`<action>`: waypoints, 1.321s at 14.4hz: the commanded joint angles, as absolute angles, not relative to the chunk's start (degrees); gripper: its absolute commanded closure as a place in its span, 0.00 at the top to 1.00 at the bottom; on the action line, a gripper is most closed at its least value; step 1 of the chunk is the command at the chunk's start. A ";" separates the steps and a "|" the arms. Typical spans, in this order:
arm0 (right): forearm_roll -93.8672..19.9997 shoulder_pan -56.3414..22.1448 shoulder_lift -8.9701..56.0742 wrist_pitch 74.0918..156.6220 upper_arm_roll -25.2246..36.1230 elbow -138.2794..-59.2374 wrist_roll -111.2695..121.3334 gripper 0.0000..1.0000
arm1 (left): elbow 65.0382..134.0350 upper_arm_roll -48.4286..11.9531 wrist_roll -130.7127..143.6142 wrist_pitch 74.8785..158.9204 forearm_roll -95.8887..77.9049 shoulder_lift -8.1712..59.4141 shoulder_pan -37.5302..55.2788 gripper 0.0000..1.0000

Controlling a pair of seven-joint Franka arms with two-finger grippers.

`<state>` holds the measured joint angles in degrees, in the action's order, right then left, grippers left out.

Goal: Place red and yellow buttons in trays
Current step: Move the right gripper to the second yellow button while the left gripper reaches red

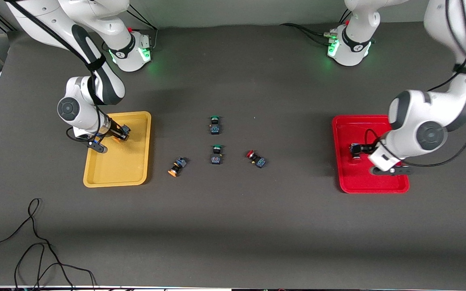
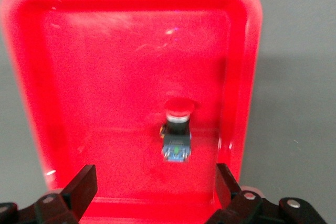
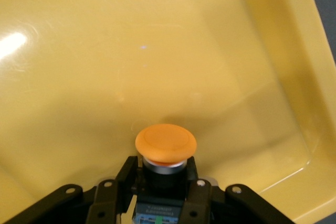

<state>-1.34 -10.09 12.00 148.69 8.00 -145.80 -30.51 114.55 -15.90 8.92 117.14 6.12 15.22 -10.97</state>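
My right gripper (image 1: 121, 132) is low over the yellow tray (image 1: 117, 182), opening around a yellow-capped button (image 1: 117, 140). In the right wrist view its fingers (image 3: 128, 174) are letting go of the button's black body below the orange cap (image 3: 166, 143), just above the tray floor (image 3: 105, 66). My left gripper (image 1: 360, 148) is open over the red tray (image 1: 362, 182). A red-capped button (image 1: 354, 152) lies in that tray, free ahead of the spread fingers (image 2: 84, 184) in the left wrist view (image 2: 177, 129). A second yellow button (image 1: 177, 166) and a second red button (image 1: 256, 158) lie on the table between the trays.
Two green-capped buttons (image 1: 215, 124) (image 1: 216, 154) lie mid-table between the loose yellow and red ones. Black cables (image 1: 34, 242) trail on the table near the front camera at the right arm's end.
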 commanded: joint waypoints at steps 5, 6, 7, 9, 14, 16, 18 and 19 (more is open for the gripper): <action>-1.93 -10.46 8.80 143.90 8.44 -144.15 -29.97 1.00 | 106.00 -18.54 31.23 111.35 0.88 13.00 -1.08 1.00; -1.93 -10.46 7.48 141.53 8.44 -143.01 -30.06 1.00 | 105.65 -18.54 36.07 113.01 0.88 13.36 1.99 1.00; -1.93 -10.46 6.60 138.46 8.44 -140.82 -29.97 1.00 | 105.64 -18.54 40.21 115.12 0.88 13.79 4.54 1.00; -1.93 -10.46 5.02 129.60 8.44 -134.77 -30.93 1.00 | 104.86 -18.54 49.69 120.47 1.05 16.42 10.87 1.00; -1.85 -10.63 5.09 110.51 7.82 -115.61 -31.38 1.00 | 101.87 -18.46 83.53 128.92 5.70 26.00 19.77 1.00; -1.93 -10.72 5.80 106.10 7.47 -109.45 -31.46 1.00 | 101.87 -18.37 91.46 131.74 7.46 29.51 20.82 1.00; -2.02 -10.72 6.15 103.89 5.29 -105.31 -32.86 1.00 | 101.69 -18.11 99.19 134.20 11.05 32.94 22.67 1.00; -2.11 -10.81 6.76 103.45 3.88 -103.81 -35.13 1.00 | 101.08 -18.11 102.62 135.60 14.21 34.70 22.85 1.00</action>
